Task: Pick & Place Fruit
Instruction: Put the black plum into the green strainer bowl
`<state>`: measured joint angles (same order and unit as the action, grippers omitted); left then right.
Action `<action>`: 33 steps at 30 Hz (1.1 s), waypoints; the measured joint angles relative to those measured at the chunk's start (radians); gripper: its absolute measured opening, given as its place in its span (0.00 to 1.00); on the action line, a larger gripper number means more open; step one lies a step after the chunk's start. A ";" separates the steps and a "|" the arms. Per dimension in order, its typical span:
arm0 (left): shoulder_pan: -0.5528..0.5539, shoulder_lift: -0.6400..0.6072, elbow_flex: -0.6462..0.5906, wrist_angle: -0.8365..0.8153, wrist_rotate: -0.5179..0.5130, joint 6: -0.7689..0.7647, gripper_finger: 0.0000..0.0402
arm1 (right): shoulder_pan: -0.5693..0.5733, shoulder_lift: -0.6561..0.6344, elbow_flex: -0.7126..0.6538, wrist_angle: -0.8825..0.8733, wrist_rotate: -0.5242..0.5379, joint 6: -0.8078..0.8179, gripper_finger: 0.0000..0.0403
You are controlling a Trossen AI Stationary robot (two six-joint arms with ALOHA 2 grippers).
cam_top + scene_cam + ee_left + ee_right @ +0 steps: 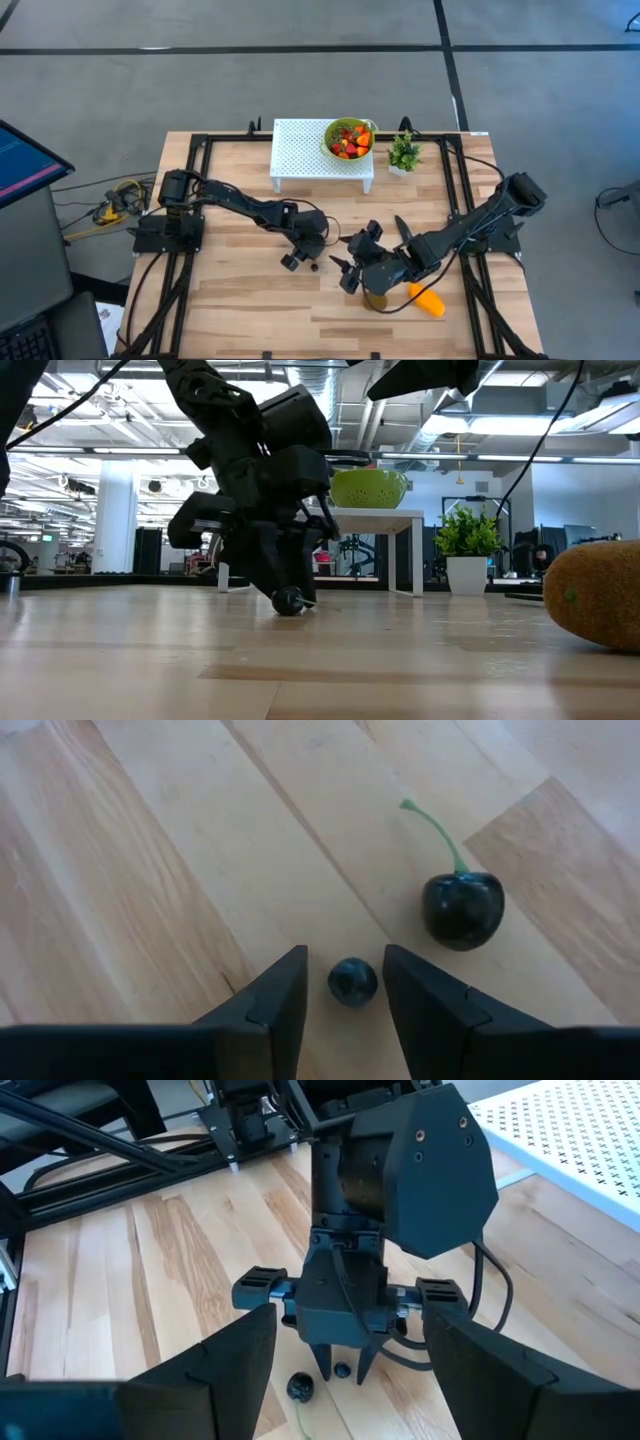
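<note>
Two left gripper (343,995) fingers straddle small dark berry (352,982) (gaps visible, unheld) — cherry (461,908) beside; right gripper (345,1370) open, empty.

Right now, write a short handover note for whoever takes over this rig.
Left gripper: down at the table, fingers open either side of a small dark berry, not gripping it.
A dark cherry with a green stem lies just beyond it.
Right gripper: open, empty, waiting close by, facing the left one.
Kiwi and mango lie on the table near the right arm.
Green bowl on the white stand already holds red and orange fruit.
Left: the berry, cherry, kiwi and mango.
</note>
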<state>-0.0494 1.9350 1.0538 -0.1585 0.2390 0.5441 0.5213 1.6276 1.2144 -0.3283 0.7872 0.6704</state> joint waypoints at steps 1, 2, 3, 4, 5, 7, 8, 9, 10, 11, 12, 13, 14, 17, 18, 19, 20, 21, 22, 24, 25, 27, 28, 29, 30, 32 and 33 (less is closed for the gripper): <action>0.000 0.000 0.000 0.000 0.000 -0.001 0.31 | 0.000 0.000 0.000 0.000 0.000 0.000 0.62; 0.000 0.000 0.000 0.000 0.000 -0.001 0.30 | 0.000 0.000 0.000 0.000 0.000 0.000 0.62; 0.000 0.000 0.000 0.000 0.001 -0.001 0.28 | 0.000 0.000 0.000 0.000 0.000 0.000 0.62; 0.000 0.000 -0.001 -0.001 0.001 -0.001 0.26 | 0.000 0.000 0.000 0.000 0.000 0.000 0.62; 0.000 0.001 -0.001 -0.001 0.001 -0.001 0.25 | 0.000 0.000 0.000 0.001 0.000 0.000 0.62; 0.000 0.002 -0.001 0.000 0.002 0.000 0.22 | 0.000 0.000 0.000 0.001 0.000 0.001 0.62; 0.000 0.002 -0.001 0.000 0.002 0.000 0.20 | 0.000 0.000 0.000 0.002 0.000 0.001 0.62; 0.000 0.002 -0.001 0.001 0.001 0.000 0.19 | 0.000 0.000 0.000 0.002 0.000 0.001 0.62; 0.000 0.002 -0.001 0.001 0.001 0.000 0.18 | 0.000 0.000 0.000 0.002 0.000 0.002 0.62; 0.000 0.002 -0.001 0.001 0.000 0.000 0.17 | 0.000 0.000 0.000 0.002 0.000 0.002 0.62; 0.000 0.002 -0.001 0.001 0.000 0.000 0.16 | 0.000 0.000 0.000 0.002 0.000 0.002 0.62; -0.001 0.002 -0.001 0.002 -0.001 0.000 0.15 | 0.000 0.000 0.000 0.002 0.000 0.002 0.62; -0.001 0.002 -0.001 0.002 -0.002 0.000 0.15 | 0.000 0.000 0.000 0.002 0.000 0.002 0.62; -0.001 0.002 -0.001 0.003 -0.003 -0.001 0.15 | 0.000 0.000 0.000 0.002 0.000 0.002 0.62; -0.001 0.003 -0.001 0.003 -0.003 -0.001 0.15 | 0.000 0.000 0.000 0.002 0.000 0.002 0.62; -0.001 0.003 -0.001 0.003 -0.003 -0.002 0.15 | 0.000 0.000 0.000 0.002 0.000 0.002 0.62; -0.001 0.003 -0.001 0.004 -0.003 -0.002 0.15 | 0.000 0.000 0.000 0.002 0.000 0.002 0.62; -0.001 0.003 -0.002 0.004 -0.003 -0.002 0.15 | 0.000 0.000 0.000 0.002 0.000 0.002 0.62; -0.001 0.003 -0.002 0.004 -0.003 -0.002 0.15 | 0.000 0.000 0.000 0.002 0.000 0.002 0.62; -0.001 0.003 -0.002 0.004 -0.004 -0.002 0.15 | 0.000 0.000 0.000 0.003 0.000 0.002 0.62; -0.001 0.003 -0.002 0.004 -0.004 -0.002 0.15 | 0.000 0.000 0.000 0.002 0.000 0.002 0.62; -0.001 0.002 -0.002 0.004 -0.004 -0.002 0.15 | 0.000 0.000 0.000 0.003 0.000 0.002 0.62; 0.000 0.000 -0.002 0.004 -0.008 -0.002 0.15 | 0.000 0.000 0.000 0.003 0.000 0.002 0.62; 0.001 -0.006 -0.003 0.003 -0.017 -0.003 0.15 | 0.000 0.000 0.000 0.003 0.000 0.002 0.62; 0.001 -0.013 -0.005 0.000 -0.032 -0.002 0.15 | 0.000 0.000 0.000 0.003 0.000 0.002 0.62; 0.003 -0.037 -0.008 -0.013 -0.081 -0.002 0.15 | 0.000 0.000 0.000 0.003 0.000 0.002 0.62; 0.005 -0.058 -0.008 -0.013 -0.117 0.002 0.15 | 0.000 0.000 0.000 0.003 0.000 0.002 0.62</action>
<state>-0.0441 1.8772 1.0458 -0.1716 0.1216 0.5457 0.5213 1.6276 1.2144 -0.3256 0.7870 0.6727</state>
